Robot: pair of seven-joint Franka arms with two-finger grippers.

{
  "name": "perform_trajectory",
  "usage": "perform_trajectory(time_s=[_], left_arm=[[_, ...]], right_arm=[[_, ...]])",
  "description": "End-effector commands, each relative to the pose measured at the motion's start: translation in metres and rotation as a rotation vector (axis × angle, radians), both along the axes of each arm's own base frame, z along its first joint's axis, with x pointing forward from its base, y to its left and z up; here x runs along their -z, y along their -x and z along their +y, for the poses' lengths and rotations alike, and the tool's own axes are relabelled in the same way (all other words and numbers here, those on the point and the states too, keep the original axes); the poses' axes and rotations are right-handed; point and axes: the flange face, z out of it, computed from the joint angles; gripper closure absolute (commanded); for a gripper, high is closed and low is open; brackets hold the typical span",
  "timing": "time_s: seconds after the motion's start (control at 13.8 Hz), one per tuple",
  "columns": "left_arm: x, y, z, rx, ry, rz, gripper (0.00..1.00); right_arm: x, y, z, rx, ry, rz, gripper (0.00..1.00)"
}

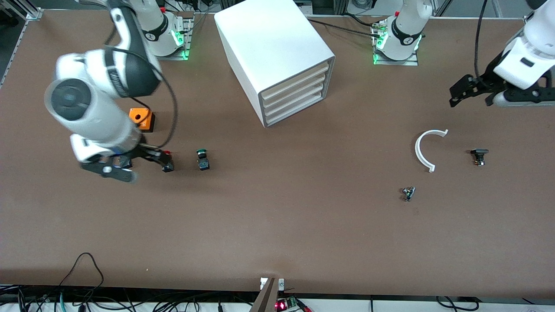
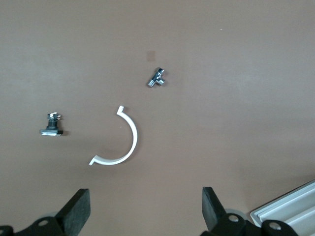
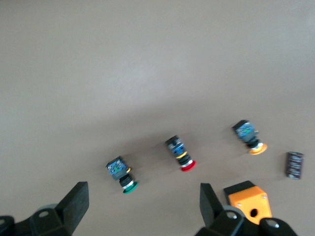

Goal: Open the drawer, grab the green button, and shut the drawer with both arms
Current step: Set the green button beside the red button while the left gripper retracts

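Observation:
The white cabinet (image 1: 271, 47) stands at the table's back middle with all its drawers shut; the bottommost drawer (image 1: 297, 112) is flush with the others. The green-capped button (image 1: 202, 159) lies on its side on the table toward the right arm's end, and also shows in the right wrist view (image 3: 122, 176). My right gripper (image 1: 138, 167) hangs open and empty high over the table, beside the green button. In its own view (image 3: 142, 209) the button lies just ahead of the jaws. My left gripper (image 1: 470, 93) is open and empty, up in the air at the left arm's end (image 2: 146, 211).
A red-capped button (image 3: 180, 155), a yellow-capped button (image 3: 250, 137), a black cylinder (image 3: 294, 164) and an orange box (image 1: 141, 119) lie near the right gripper. A white arc piece (image 1: 427, 149), a small metal fitting (image 1: 408, 193) and a black-based part (image 1: 478, 156) lie toward the left arm's end.

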Motion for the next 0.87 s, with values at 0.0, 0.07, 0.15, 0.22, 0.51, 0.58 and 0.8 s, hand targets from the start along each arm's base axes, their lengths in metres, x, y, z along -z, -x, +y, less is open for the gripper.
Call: perform_trajectory(time_s=[0.0,0.07,0.15,0.22,0.51,0.58,0.8], left_arm=[[-0.005,0.0,0.006,0.022,-0.025,0.014,0.0],[-0.004,-0.001,0.006,0.02,-0.025,0.017,0.0],[-0.004,-0.002,0.006,0.02,-0.025,0.02,0.0],[-0.007,-0.006,0.005,0.022,-0.023,0.014,0.0],[-0.006,-0.007,0.002,0.025,-0.024,0.018,0.0],[-0.007,-0.007,0.0,0.028,-0.024,0.015,0.0],[-0.009,-0.008,0.0,0.028,-0.024,0.023,0.0]], right_arm=[[-0.044,-0.002,-0.048,0.072,-0.047,-0.036,0.0],[-0.062,0.0,-0.072,0.093,-0.066,-0.056,0.0],[-0.076,0.007,-0.093,0.113,-0.071,-0.059,0.0],[-0.086,0.014,-0.108,0.082,-0.064,-0.041,0.0],[-0.102,0.035,-0.191,-0.304,-0.035,0.059,0.0],[-0.102,0.04,-0.193,-0.34,-0.04,0.09,0.0],[-0.101,0.07,-0.19,-0.297,-0.052,0.092,0.0]])
